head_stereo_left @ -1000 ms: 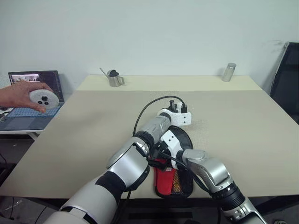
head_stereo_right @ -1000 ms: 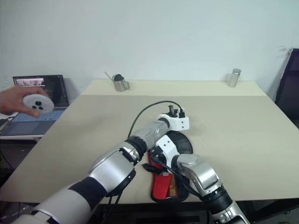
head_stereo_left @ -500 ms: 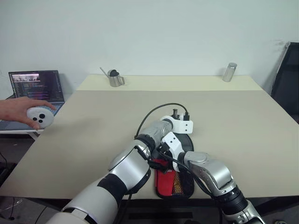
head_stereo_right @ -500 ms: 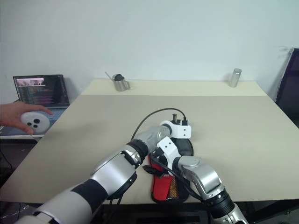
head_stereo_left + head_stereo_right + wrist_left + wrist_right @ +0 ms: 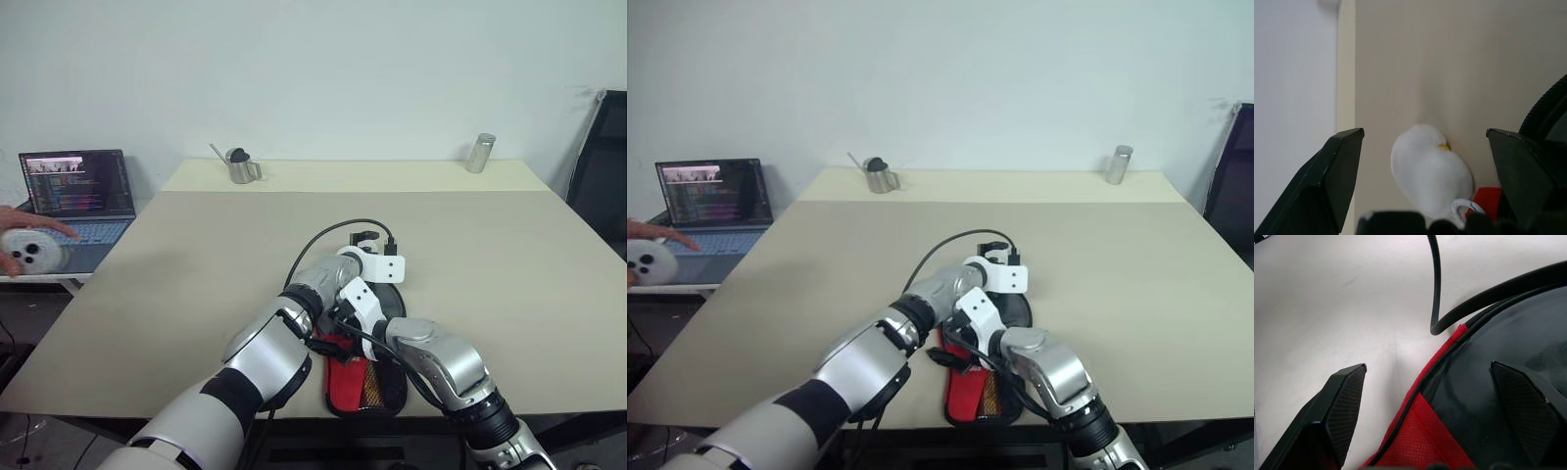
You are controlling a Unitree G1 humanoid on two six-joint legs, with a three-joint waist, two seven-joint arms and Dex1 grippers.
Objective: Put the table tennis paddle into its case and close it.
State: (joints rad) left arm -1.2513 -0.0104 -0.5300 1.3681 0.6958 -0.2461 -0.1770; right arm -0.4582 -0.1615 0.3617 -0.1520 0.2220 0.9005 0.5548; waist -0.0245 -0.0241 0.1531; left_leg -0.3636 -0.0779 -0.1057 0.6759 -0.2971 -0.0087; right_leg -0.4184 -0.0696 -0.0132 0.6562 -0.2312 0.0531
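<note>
Head views: one case (image 5: 367,377) lay at the table's (image 5: 196,274) near edge under two arms, w/ one laptop (image 5: 73,201) beside the table and two metal cups on its far edge. Left wrist view: left gripper (image 5: 1425,161) had fingers wide apart, a white object between. Right wrist view: right gripper (image 5: 1442,396) also spread, over case's red-black part; paddle not visible, can't tell where.

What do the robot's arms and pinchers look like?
The left arm and right arm are shiny silver shells with black joints and black bands. Each wrist wears a white block with small dark holes, and thin black cables loop out of it. The left gripper and right gripper each have two black wedge-shaped fingers; the right one's pads have a fine grid texture.
</note>
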